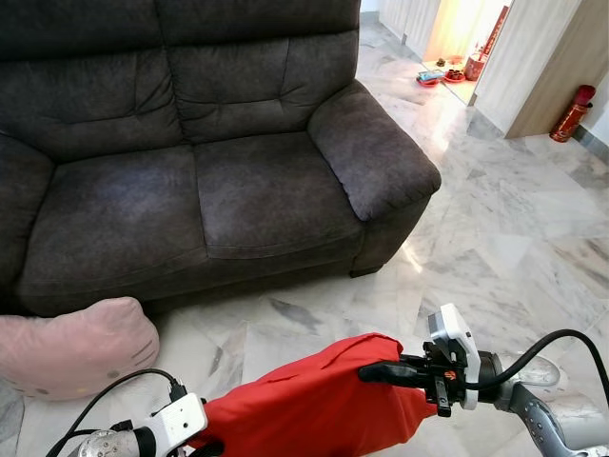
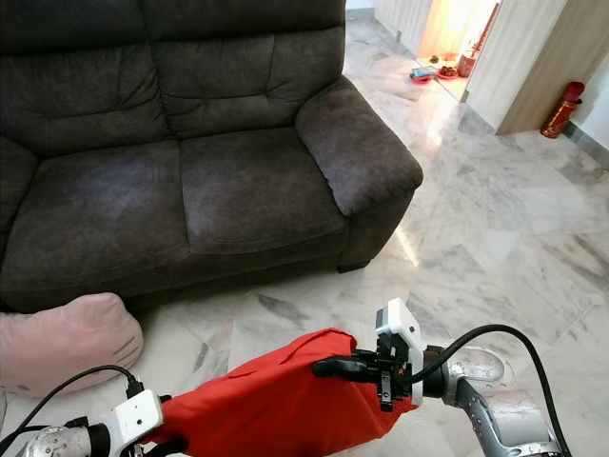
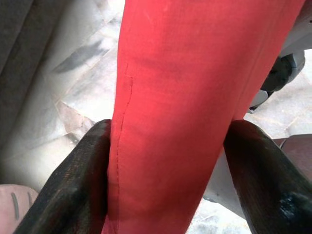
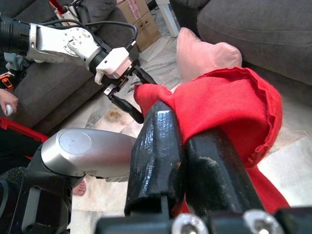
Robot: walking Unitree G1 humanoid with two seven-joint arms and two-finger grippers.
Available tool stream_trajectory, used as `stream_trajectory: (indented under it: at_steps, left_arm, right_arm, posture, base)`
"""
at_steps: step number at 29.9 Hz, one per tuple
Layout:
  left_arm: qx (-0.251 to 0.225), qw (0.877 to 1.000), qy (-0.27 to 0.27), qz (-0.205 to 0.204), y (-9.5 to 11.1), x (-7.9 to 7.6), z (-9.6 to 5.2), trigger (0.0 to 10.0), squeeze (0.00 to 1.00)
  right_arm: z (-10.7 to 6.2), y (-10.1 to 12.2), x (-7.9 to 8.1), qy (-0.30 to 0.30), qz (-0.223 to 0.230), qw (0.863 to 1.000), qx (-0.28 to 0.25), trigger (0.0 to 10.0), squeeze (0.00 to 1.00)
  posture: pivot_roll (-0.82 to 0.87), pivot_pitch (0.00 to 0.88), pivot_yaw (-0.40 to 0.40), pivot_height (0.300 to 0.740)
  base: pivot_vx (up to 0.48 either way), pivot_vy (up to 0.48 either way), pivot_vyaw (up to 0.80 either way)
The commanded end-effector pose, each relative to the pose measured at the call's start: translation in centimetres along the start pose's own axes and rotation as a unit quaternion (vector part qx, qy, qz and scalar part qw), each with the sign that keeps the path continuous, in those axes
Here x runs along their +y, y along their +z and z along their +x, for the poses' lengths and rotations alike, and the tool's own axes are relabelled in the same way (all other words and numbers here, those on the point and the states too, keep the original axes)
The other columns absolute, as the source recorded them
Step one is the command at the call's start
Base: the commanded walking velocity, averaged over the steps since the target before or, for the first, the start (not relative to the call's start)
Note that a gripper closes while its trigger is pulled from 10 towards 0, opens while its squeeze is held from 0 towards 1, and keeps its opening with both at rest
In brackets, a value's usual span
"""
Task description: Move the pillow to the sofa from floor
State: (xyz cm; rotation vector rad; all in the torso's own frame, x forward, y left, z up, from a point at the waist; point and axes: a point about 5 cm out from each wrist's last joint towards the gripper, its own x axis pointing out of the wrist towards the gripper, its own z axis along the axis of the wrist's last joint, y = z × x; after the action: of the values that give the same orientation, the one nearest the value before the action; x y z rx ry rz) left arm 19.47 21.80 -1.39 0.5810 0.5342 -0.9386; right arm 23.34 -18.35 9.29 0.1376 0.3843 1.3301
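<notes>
Fingers of right gripper (image 1: 385,372) pinching, and left gripper (image 4: 127,86) open around, the red cloth (image 1: 314,405), held up off the marble floor (image 1: 495,238). Lift done, probably; next, carry forward onto the grey sofa (image 1: 190,162) seat, then let go.

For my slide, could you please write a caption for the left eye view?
The right gripper, not the left, holds a red cloth above marble floor, facing the grey sofa.
</notes>
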Motion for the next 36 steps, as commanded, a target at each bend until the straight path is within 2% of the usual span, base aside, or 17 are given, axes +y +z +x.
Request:
stream_trajectory:
  at_steps: [1,10,36]
  left_arm:
    - [0.013,1.0,-0.014,0.005,-0.55,-0.39,-0.2,0.0,0.0]
    - [0.018,0.999,-0.036,0.013,-0.71,-0.68,-0.23,0.0,0.0]
    - [0.002,0.999,-0.031,0.019,-0.04,-0.29,-0.07,0.0,0.0]
  right_arm:
    - [-0.05,2.14,0.31,0.02,-0.046,0.998,-0.035,10.0,0.0]
    - [0.03,1.94,0.3,0.018,-0.044,0.998,-0.032,10.0,0.0]
    - [0.13,1.46,0.25,0.011,-0.038,0.999,-0.033,10.0,0.0]
  posture:
    - [-0.02,0.091,-0.048,0.74]
    - [-0.02,0.091,-0.045,0.74]
    - [-0.02,0.09,-0.043,0.74]
  base:
    - [0.0,0.0,0.0]
    - [0.0,0.0,0.0]
    - [0.0,0.0,0.0]
